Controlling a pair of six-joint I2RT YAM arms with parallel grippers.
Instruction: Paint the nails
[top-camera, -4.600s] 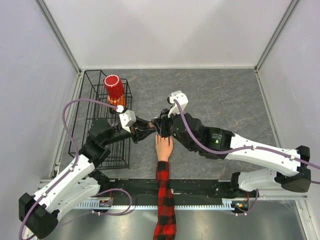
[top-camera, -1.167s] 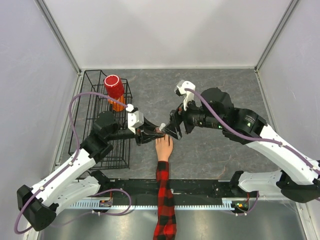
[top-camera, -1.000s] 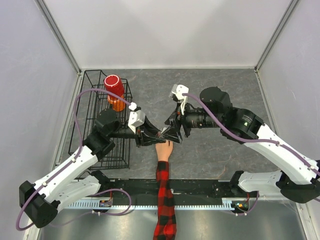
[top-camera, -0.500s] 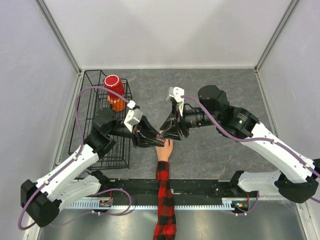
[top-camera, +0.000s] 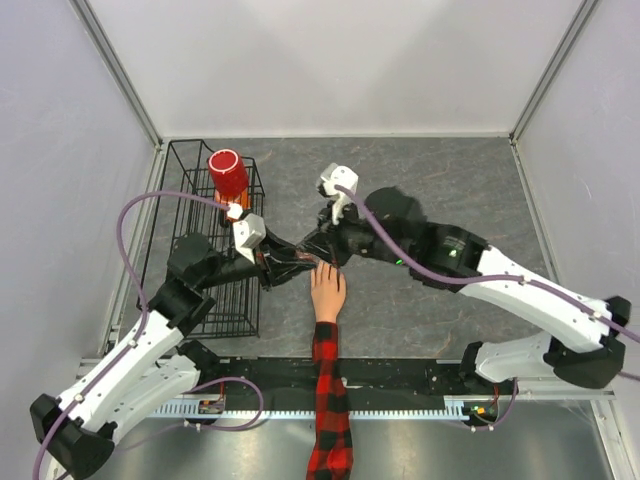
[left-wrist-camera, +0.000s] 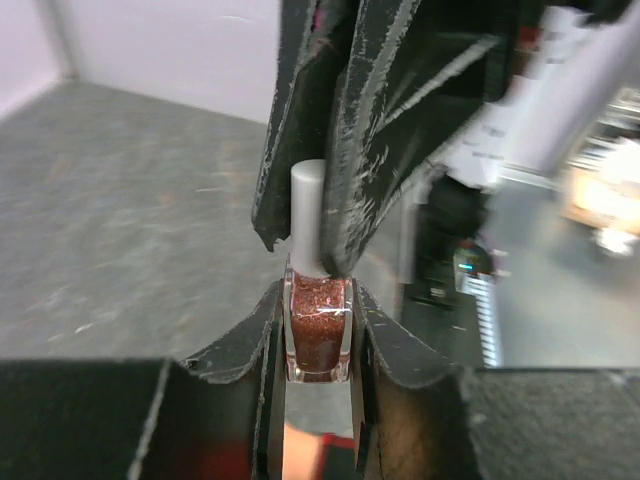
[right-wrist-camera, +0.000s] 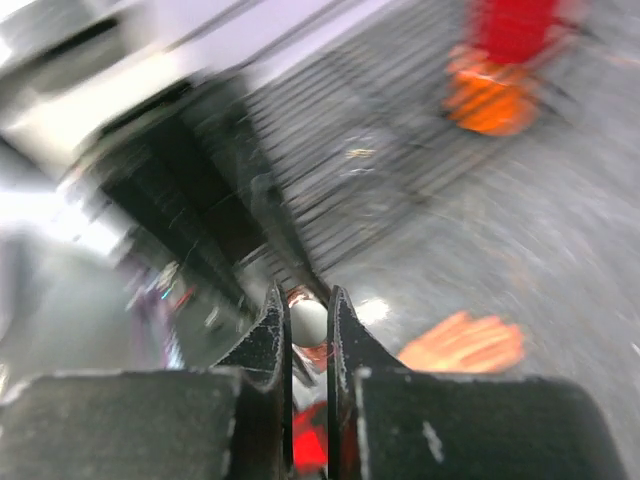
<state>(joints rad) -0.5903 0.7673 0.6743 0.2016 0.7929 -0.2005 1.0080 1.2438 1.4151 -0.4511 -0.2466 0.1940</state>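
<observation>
The peach mannequin hand lies palm down on the table, its red-and-black plaid sleeve running toward the near edge. Its nails are too small to make out. My left gripper is shut on a small bottle of glittery red-brown polish, held just beyond the fingertips. My right gripper meets it from the right and is shut on the bottle's white cap. The cap also shows in the right wrist view between the fingers of the right gripper. The hand appears blurred there.
A black wire basket stands at the left with a red cup on top of an orange object in it. Grey walls close the table on three sides. The arms' bases sit along the near rail.
Both grippers have shifted slightly up, staying joined at the bottle. Both arms rose, the right one reaching slightly farther left across the table.
</observation>
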